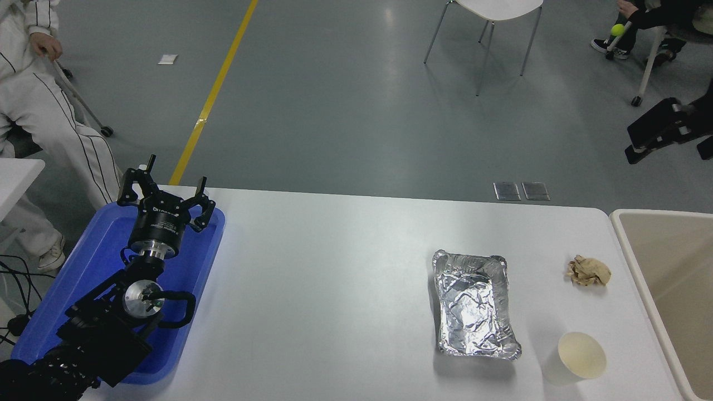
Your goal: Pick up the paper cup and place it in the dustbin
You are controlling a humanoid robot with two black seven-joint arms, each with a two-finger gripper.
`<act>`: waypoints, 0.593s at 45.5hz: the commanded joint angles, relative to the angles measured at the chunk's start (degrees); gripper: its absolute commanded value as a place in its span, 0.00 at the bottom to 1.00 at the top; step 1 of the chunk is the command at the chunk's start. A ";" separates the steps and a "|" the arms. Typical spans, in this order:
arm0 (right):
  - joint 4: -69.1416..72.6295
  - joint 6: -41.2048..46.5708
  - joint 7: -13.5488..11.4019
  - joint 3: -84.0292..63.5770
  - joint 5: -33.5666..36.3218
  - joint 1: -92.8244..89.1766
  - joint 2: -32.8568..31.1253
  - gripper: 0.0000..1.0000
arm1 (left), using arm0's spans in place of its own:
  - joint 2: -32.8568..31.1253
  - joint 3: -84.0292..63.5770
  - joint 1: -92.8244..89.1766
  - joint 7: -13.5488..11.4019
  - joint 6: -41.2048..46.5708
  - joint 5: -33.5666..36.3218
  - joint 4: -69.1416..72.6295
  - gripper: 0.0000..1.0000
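Note:
The paper cup (576, 359) stands upright near the table's front right corner, white with a cream inside. The dustbin (628, 245), a large beige bin with a thick rim, sits off the table's right edge. My right gripper (665, 146) hangs open high at the right edge of the view, beyond the table's far side and far from the cup, holding nothing. My left gripper (165, 194) is parked open over the blue tray at the lower left.
A silver foil tray (473, 303) lies left of the cup and a crumpled brown paper ball (588, 271) behind it. The blue tray (78, 278) is on the table's left end. A person (33, 83) sits at the far left and a chair (490, 22) stands beyond the table.

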 commanded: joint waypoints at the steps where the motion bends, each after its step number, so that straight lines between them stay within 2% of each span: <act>1: 0.05 0.03 -0.17 -1.04 -0.04 0.01 0.05 1.00 | 0.00 0.00 0.00 -0.05 0.00 0.00 0.00 1.00; 15: 1.46 0.03 -0.08 -3.50 -0.22 -1.13 -2.32 1.00 | 0.00 0.00 0.00 -0.05 0.00 0.00 0.00 1.00; 27: 5.15 0.03 -0.17 -0.60 -0.22 -9.74 -4.87 1.00 | 0.09 0.00 0.00 0.04 0.00 0.00 0.00 1.00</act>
